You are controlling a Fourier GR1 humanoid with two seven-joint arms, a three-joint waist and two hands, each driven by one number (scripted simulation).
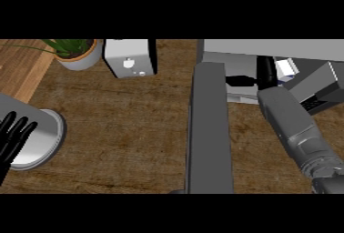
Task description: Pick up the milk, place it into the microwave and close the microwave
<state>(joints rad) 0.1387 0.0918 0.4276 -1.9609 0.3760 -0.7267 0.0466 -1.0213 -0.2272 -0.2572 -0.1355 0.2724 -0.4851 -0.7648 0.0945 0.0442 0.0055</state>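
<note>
Head view, looking steeply down on the brown wood-grain counter [121, 132].

Microwave [269, 46]: stands at the upper right, open. Its grey door [209, 127] is swung out toward the viewer and runs as a long slab down the middle of the view.

Milk [286, 67]: a small white carton with a touch of blue, seen inside the microwave's opening, just right of the right robot hand [266, 73].

Right robot hand: black, reached into the opening at the end of the grey forearm, which comes up from the lower right corner. It lies against or just beside the milk. Whether it grips the carton or is open cannot be told, as the cavity hides too much of it.

Left robot hand [13, 136]: at the left edge, open, fingers straight and pointing up, resting and holding nothing. It overlaps a round grey metal object [43, 136] on the counter.

Other items along the far edge: a white toaster [129, 57] and a potted plant [77, 53] to its left, both well apart from the microwave. The light wooden floor shows beyond the counter's edge in the upper left corner.
</note>
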